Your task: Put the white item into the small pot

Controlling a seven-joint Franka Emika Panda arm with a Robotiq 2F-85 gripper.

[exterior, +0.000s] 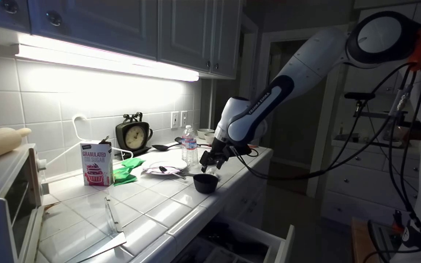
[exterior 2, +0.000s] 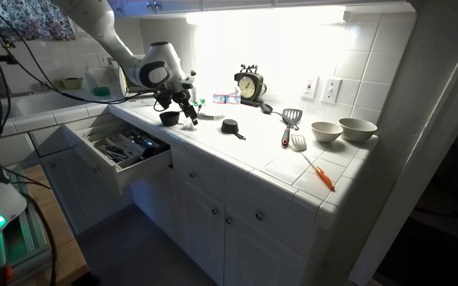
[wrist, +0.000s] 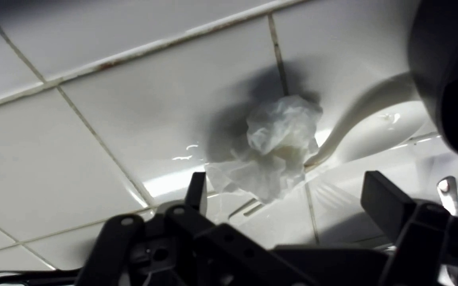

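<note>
While the white item (wrist: 282, 135) lies loose below, the tool (wrist: 288, 191) hovers empty, jaws wide apart.

I hold my claw (wrist: 288, 192) spread, its fingers (wrist: 388, 204) well apart. Partly between their tips, as I see it, a crumpled white wad (wrist: 272, 159) with a yellowish fold lies on the white-tiled counter (wrist: 133, 107). Near it, to the right, the small black pot (wrist: 449, 79) runs out of my view; lower down, a shiny metal piece (wrist: 448, 194) shows.
</note>
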